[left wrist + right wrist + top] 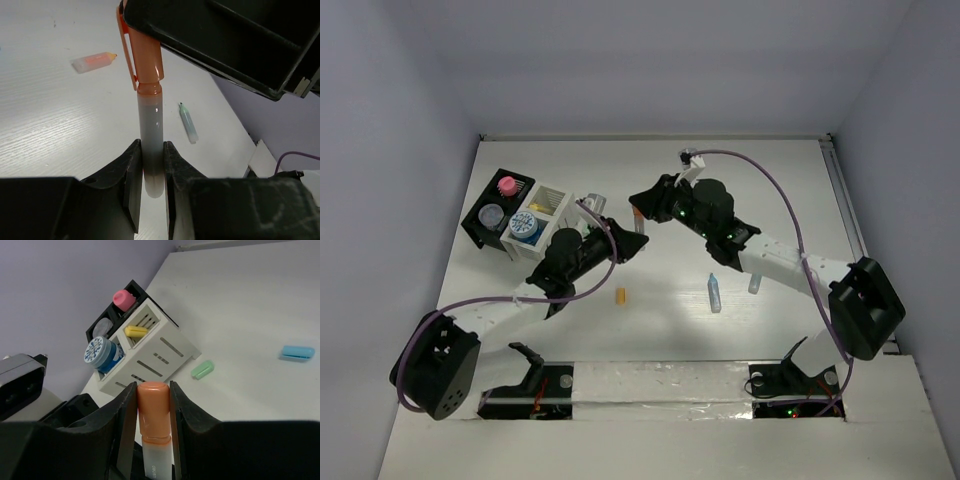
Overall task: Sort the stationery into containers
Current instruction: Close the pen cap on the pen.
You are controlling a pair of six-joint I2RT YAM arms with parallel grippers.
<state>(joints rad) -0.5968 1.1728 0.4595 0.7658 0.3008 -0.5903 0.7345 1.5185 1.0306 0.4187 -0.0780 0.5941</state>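
Entry: stationery sort, partly done.

Stowed:
- pink piece (pixel 124 300) and grey-lidded tub (pixel 102 326) in the black tray (pixel 478 232)
- blue-lidded tub (pixel 102 354) and yellow stick (pixel 136 331) in separate compartments of the adjoining white box (pixel 160 357)

In hand:
- orange marker (pixel 150 115), clear of the bench (pixel 60 130), spanning both hands near the containers
- left hand (pixel 151 147) closed tight on the grey barrel
- right hand (pixel 152 386) clamped on the orange cap at the other end
- probably a handover or a cap being pressed or pulled; cannot tell which

Loose on the bench:
- green piece (pixel 202 369) just beside the white box
- blue piece (pixel 298 352) well apart from it
- small orange stick (pixel 620 295) near the middle
- at least these three, perhaps more under the arms

Judged roughly half complete: four pieces housed, one in transit, the loose ones not yet sorted.
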